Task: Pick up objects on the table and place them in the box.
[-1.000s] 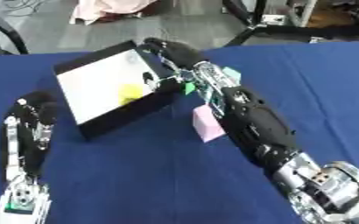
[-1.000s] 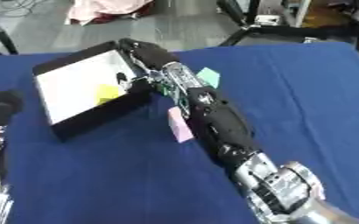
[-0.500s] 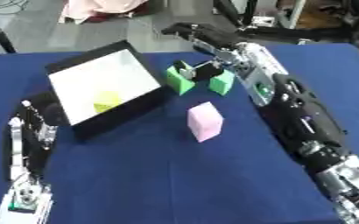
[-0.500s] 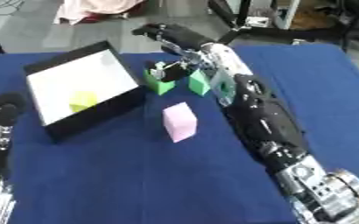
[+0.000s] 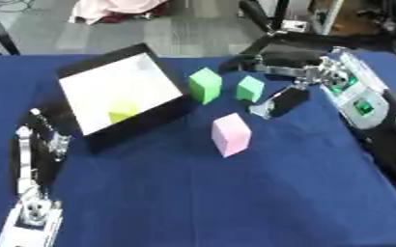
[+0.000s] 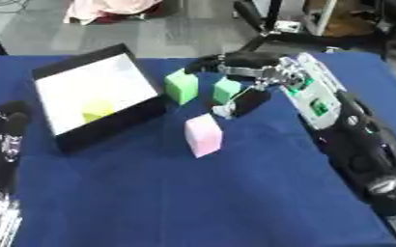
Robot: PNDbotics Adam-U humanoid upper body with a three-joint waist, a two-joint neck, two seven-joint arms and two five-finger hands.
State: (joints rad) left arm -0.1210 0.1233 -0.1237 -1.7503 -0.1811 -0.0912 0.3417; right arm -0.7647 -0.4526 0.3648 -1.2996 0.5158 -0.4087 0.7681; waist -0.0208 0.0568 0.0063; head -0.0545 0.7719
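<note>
Teal cube (image 5: 249, 88) | between right hand (image 5: 273, 65) fingers and thumb | untouched

No readable text, label or number shows anywhere.

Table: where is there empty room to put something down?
The near half of the table, below the pink block, is bare cloth. It is crowded between the box and right hand, where two green blocks stand. The left hand takes the left edge.

A blue cloth covers the desk (image 5: 193, 202). Beyond it, a grey floor (image 5: 176, 29) fills the top of the frame, with a pink cloth heap (image 5: 117, 8) at upper left and black stand legs (image 5: 265, 19) at upper right.
</note>
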